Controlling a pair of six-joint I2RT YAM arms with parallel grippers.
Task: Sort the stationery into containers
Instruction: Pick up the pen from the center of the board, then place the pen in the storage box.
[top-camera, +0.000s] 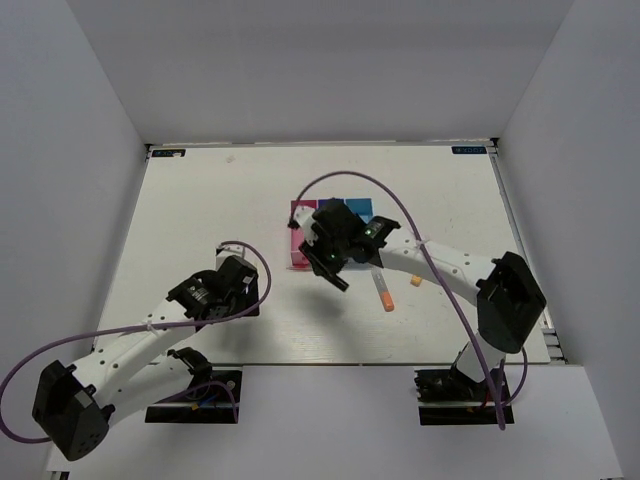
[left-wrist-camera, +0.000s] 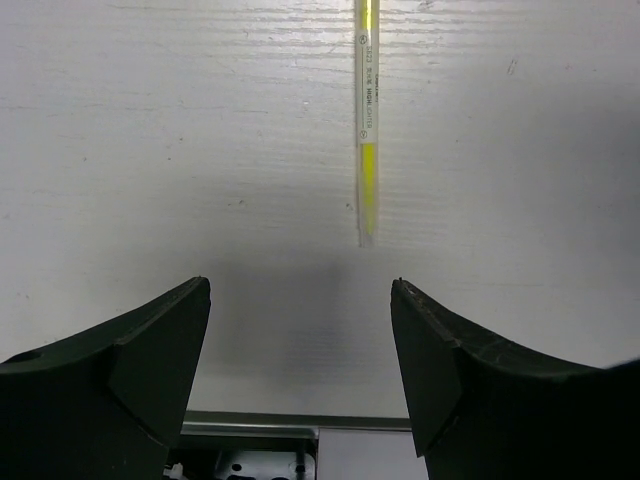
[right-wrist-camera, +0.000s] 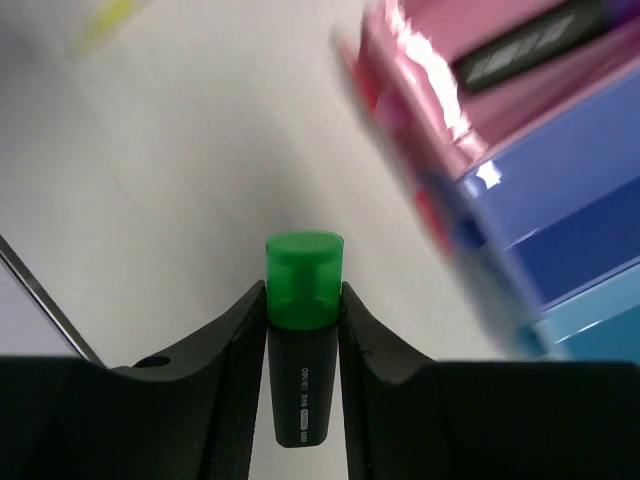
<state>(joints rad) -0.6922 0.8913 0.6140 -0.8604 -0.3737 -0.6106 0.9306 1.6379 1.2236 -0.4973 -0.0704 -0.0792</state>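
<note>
**Item 1.** Green-and-black highlighter (right-wrist-camera: 303, 275): stubby smooth plastic, rounded green end, black printed barrel. The right gripper (right-wrist-camera: 303, 305) pinches it between its black fingers, just beside the pink bin (right-wrist-camera: 400, 75). (The top view hides the pen behind the wrist.)

**Item 2.** Glossy rectangular bins joined in a row: pink, blue-purple bin (right-wrist-camera: 570, 170) and light blue bin (right-wrist-camera: 590, 320). A dark pen (right-wrist-camera: 535, 45) lies in the pink one.

**Item 3.** Thin yellow highlighter stick (left-wrist-camera: 366, 120): flat on the white, faintly grained table (left-wrist-camera: 150, 150), seen by both wrist cameras. The left gripper (left-wrist-camera: 300, 290) has its jaws spread wide and holds nothing.

**Item 4.** Orange-grey marker (top-camera: 383, 292): lies on the table, shown only in the top view.
</note>
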